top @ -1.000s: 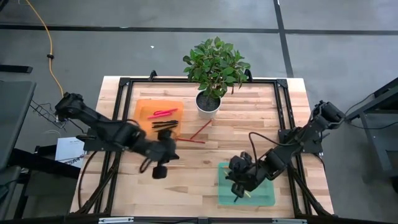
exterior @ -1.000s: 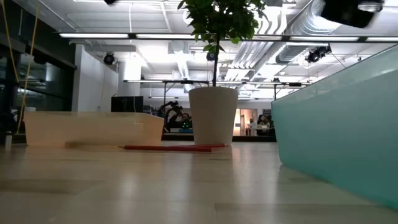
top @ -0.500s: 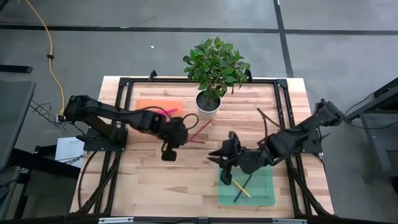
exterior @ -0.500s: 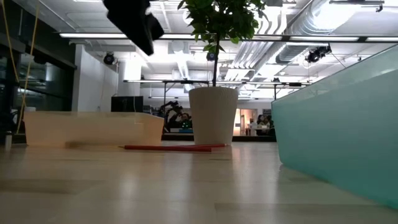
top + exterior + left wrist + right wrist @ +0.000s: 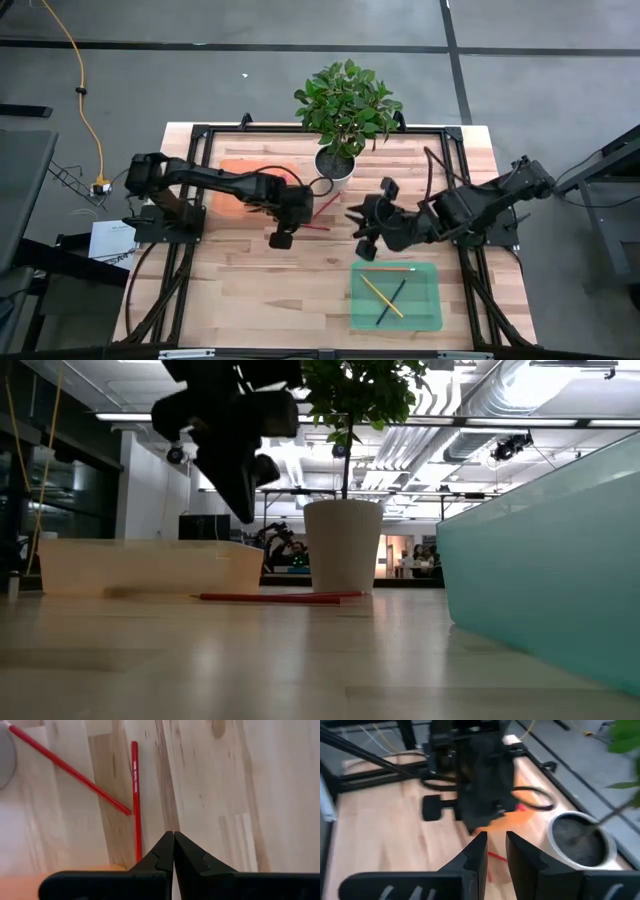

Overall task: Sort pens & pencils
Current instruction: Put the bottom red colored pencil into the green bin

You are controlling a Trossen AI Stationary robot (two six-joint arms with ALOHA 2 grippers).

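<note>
My left gripper [image 5: 173,836] hangs over two red pencils [image 5: 134,795] by the plant pot [image 5: 335,166], jaws pressed together, empty. Right gripper [image 5: 495,840] slightly parted, empty, near the green tray [image 5: 428,312] for pencils. Pens sit in the orange tray [image 5: 232,170].

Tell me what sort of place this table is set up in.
Probably a robotics lab or open industrial workspace. The low view shows exposed ceiling ducts and strip lights; the high view shows a bare concrete floor with a yellow cable around the wooden table.
</note>
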